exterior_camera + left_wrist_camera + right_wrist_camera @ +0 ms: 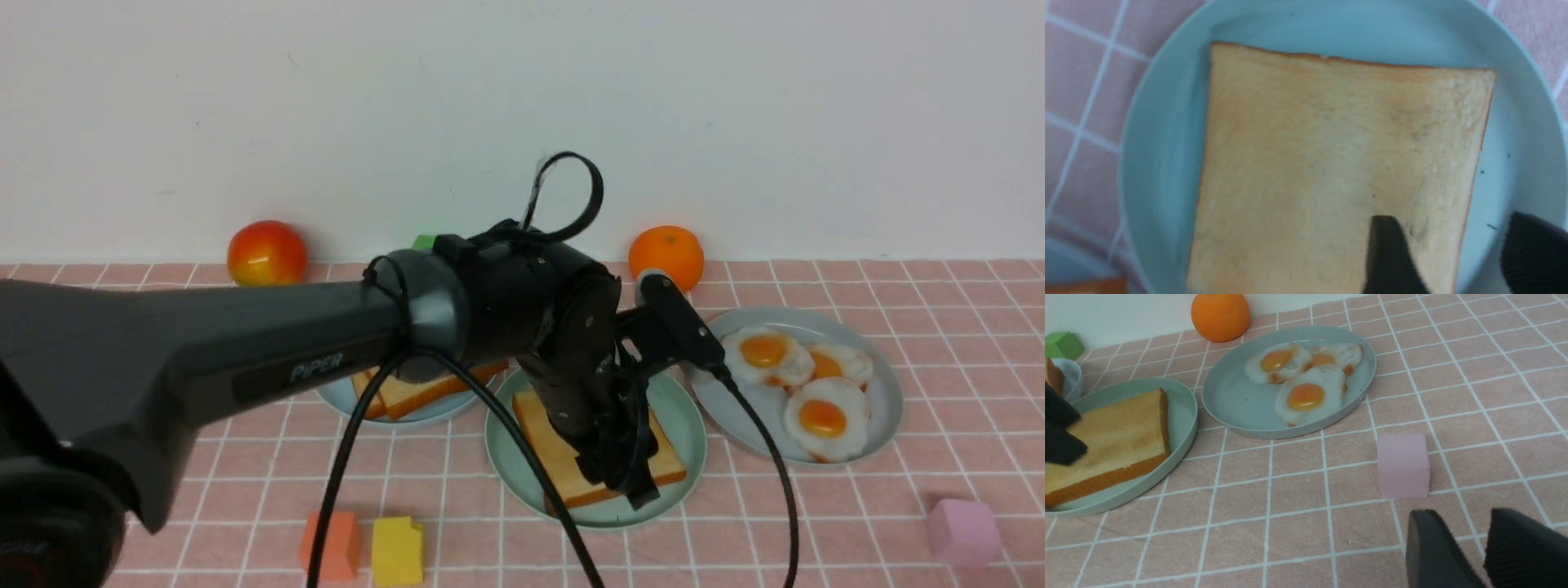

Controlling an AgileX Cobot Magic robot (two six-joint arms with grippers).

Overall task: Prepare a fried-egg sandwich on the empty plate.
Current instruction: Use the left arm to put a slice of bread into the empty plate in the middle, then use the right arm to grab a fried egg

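One toast slice (547,433) lies flat on the mint-green plate (686,425) in the middle. My left gripper (624,482) hovers just over its right part, open and empty. In the left wrist view one finger (1388,253) is over the toast (1323,163) and the other is over the plate (1163,163) past the crust. Three fried eggs (820,416) lie on a blue-grey plate (894,400) to the right. More toast (416,396) sits on the left plate (333,396). My right gripper (1461,522) is open a little and empty above the cloth, out of the front view.
A pink block (1402,465) lies just ahead of my right gripper. An orange (665,255), an apple (266,252) and a green cube (424,242) stand by the back wall. Orange (331,545) and yellow (397,551) blocks sit at the front left.
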